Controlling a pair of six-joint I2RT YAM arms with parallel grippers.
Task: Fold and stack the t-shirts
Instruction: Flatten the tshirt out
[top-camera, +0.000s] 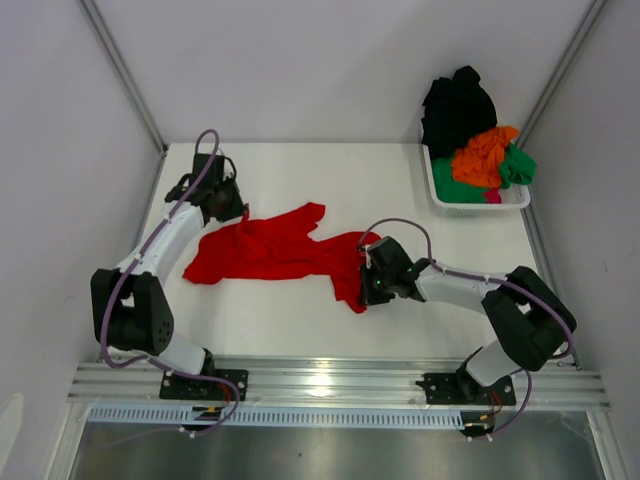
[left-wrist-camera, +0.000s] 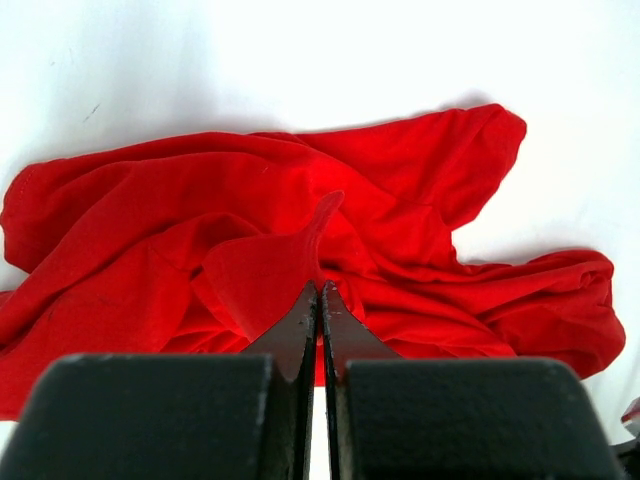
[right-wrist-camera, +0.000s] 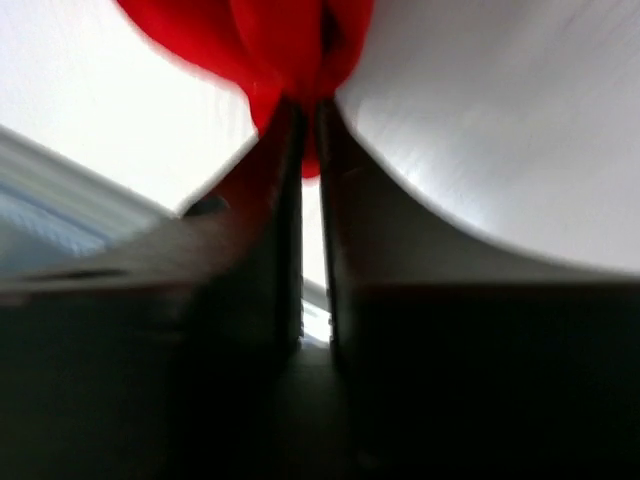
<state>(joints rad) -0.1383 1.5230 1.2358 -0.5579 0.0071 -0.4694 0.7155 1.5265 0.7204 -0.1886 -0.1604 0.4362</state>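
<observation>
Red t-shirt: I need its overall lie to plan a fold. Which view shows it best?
Top external: the whole red t-shirt lies rumpled on the table. Left wrist shows one bunched part, a fold pinched in the left tool; right wrist only a blurred red scrap in the right tool.

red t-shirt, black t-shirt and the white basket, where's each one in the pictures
red t-shirt (top-camera: 265, 252): top view, middle of the spread cloth
black t-shirt (top-camera: 458, 110): top view, centre of the dark heap
white basket (top-camera: 470, 207): top view, its near rim
</observation>
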